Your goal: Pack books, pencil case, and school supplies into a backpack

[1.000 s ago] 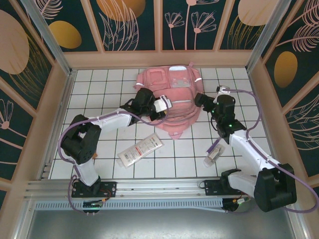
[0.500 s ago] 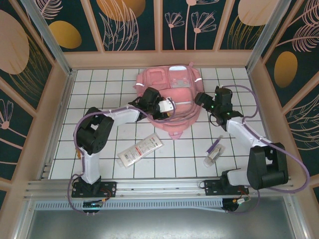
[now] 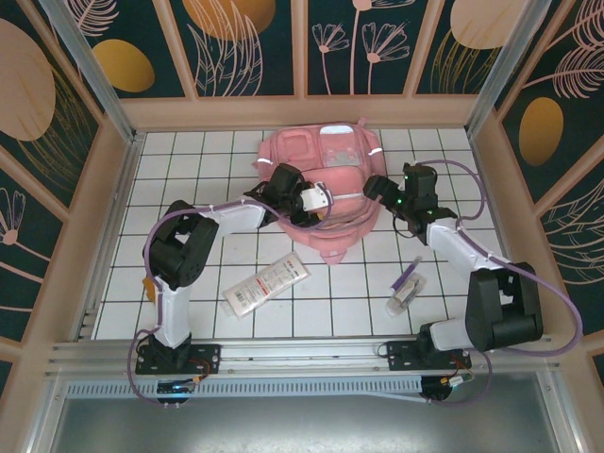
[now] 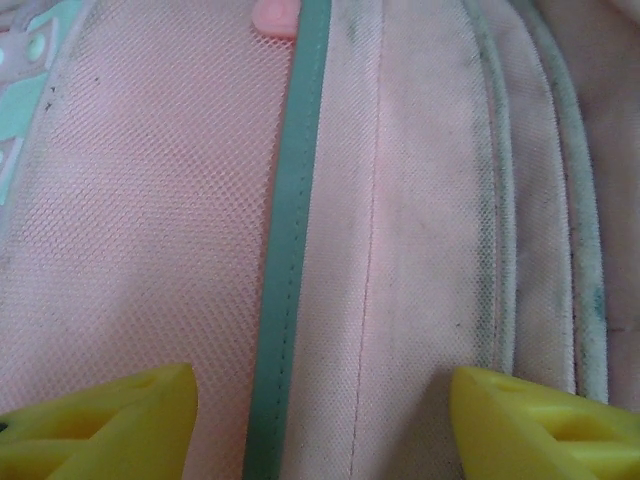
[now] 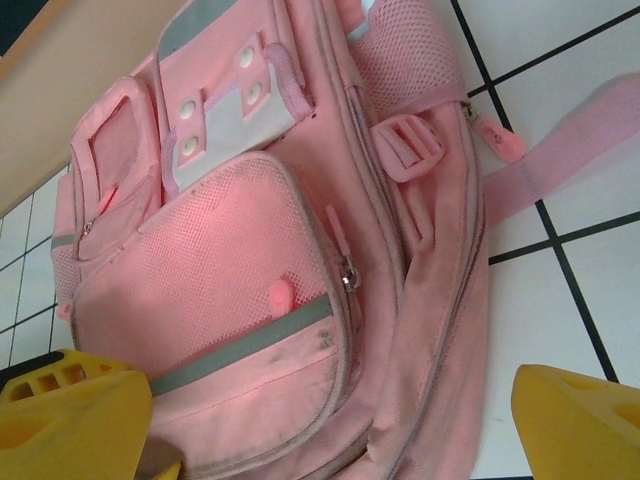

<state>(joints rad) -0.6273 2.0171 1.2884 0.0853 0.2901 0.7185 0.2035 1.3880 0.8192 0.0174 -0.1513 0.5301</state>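
The pink backpack (image 3: pixel 326 156) lies flat at the back middle of the tiled floor. My left gripper (image 3: pixel 321 202) hovers over its middle. In the left wrist view that gripper (image 4: pixel 320 430) is open, its yellow fingertips (image 4: pixel 100 420) spread above pink fabric (image 4: pixel 420 200) and a grey-green strip. My right gripper (image 3: pixel 371 186) is at the backpack's right edge. It stands open (image 5: pixel 330 430), and the backpack (image 5: pixel 230 270) with its zipper is in front of it. The white pencil case (image 3: pixel 266 284) lies on the floor in front of the backpack. The purple pen (image 3: pixel 408 276) and the whitish tube (image 3: pixel 400 297) lie to the right. The books are out of view.
Wooden walls (image 3: pixel 302 111) enclose the tiled floor on three sides, and a metal rail (image 3: pixel 283 354) runs along the near edge. A pink strap (image 5: pixel 560 160) trails over the tiles at the backpack's right.
My left arm has stretched further over the backpack and its jaws have spread wider. My right gripper has shifted up and left, closer to the backpack's right edge.
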